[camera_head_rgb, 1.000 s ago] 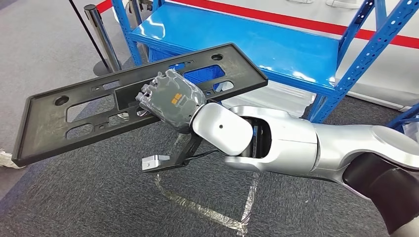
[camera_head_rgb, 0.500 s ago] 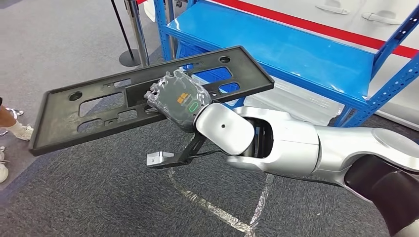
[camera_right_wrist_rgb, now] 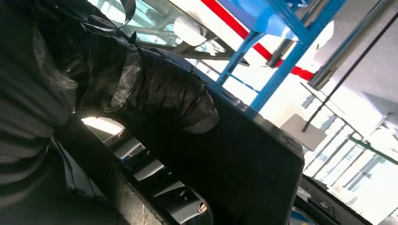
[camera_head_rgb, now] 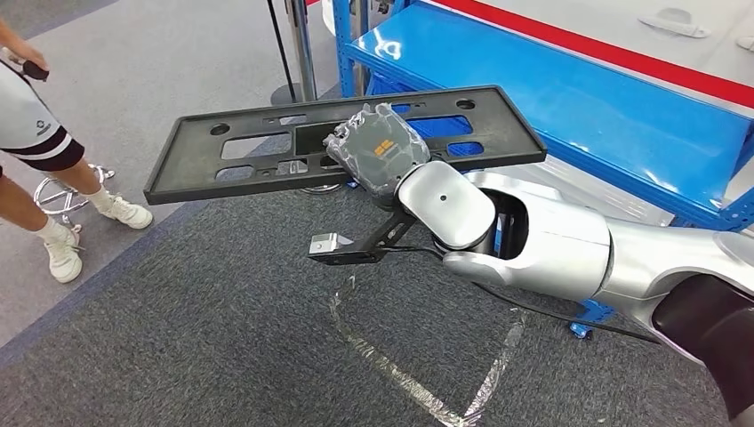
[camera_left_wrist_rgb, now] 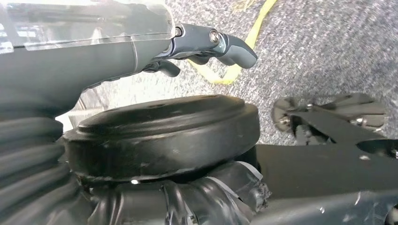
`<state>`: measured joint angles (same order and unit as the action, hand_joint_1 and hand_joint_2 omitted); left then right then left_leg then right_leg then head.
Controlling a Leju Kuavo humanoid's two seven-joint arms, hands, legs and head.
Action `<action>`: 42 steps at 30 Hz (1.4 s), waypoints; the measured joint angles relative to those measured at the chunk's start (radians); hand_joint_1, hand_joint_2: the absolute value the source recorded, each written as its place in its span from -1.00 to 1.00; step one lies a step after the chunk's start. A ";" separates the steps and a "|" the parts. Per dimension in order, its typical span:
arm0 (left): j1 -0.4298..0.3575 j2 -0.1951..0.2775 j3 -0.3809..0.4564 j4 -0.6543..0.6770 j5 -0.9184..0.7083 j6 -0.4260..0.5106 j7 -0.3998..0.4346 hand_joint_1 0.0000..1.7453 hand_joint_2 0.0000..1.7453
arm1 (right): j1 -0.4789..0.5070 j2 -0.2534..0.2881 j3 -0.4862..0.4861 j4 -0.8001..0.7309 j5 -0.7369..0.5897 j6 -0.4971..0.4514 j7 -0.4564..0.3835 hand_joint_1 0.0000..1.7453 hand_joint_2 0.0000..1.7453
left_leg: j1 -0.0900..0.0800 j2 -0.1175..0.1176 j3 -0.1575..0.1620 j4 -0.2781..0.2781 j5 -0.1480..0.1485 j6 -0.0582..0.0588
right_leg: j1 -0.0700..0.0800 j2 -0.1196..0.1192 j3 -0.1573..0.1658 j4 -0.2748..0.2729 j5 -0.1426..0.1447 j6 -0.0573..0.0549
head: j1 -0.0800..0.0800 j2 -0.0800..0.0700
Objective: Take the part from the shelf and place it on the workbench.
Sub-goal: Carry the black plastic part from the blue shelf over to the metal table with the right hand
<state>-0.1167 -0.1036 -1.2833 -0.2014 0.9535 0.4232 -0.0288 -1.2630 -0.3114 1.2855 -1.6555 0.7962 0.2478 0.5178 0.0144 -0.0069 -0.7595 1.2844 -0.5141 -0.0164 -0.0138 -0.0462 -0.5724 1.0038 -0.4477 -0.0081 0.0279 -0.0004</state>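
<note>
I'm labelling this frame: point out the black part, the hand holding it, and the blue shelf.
black part (camera_head_rgb: 222, 165), head view, flat panel left of the hand
right hand (camera_head_rgb: 378, 147), head view, back cover
blue shelf (camera_head_rgb: 569, 98), head view, bare deck

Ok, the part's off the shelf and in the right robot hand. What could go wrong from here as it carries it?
1. The black part is long and the right robot hand grips it near the middle; it might tilt or slip.
2. Its far end reaches toward a person standing nearby; a turn could swing it at them.
3. The near end sits close to the blue shelf and could clip it.
</note>
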 joint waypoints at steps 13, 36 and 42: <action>0.004 0.004 0.000 0.000 0.022 0.001 0.015 -1.00 1.00 | -0.016 -0.086 -0.038 0.014 -0.096 0.048 0.047 1.00 1.00 | -0.013 -0.006 0.133 -0.276 0.109 0.071 | 0.003 0.035 -0.102 0.232 -0.135 0.045 | 0.009 0.000; 0.005 0.009 0.001 0.000 0.044 -0.010 -0.007 -1.00 1.00 | -0.141 -0.231 -0.091 0.083 -0.213 0.058 0.100 1.00 1.00 | -0.028 0.074 0.114 -0.239 0.087 0.042 | 0.009 -0.042 -0.003 0.022 -0.023 0.017 | -0.001 0.000; 0.007 0.010 0.001 0.000 0.048 -0.010 -0.002 -1.00 1.00 | -0.147 -0.263 -0.106 0.086 -0.212 0.065 0.100 1.00 1.00 | -0.022 0.016 0.125 -0.274 0.108 0.076 | 0.002 0.012 -0.050 0.132 -0.099 0.041 | 0.005 0.000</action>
<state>-0.1097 -0.0937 -1.2821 -0.2010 1.0019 0.4130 -0.0307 -1.4095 -0.5744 1.1799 -1.5693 0.5837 0.3127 0.6176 -0.0074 0.0089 -0.6342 1.0103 -0.4059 0.0600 -0.0116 -0.0338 -0.6221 1.1356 -0.5466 0.0325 0.0325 -0.0003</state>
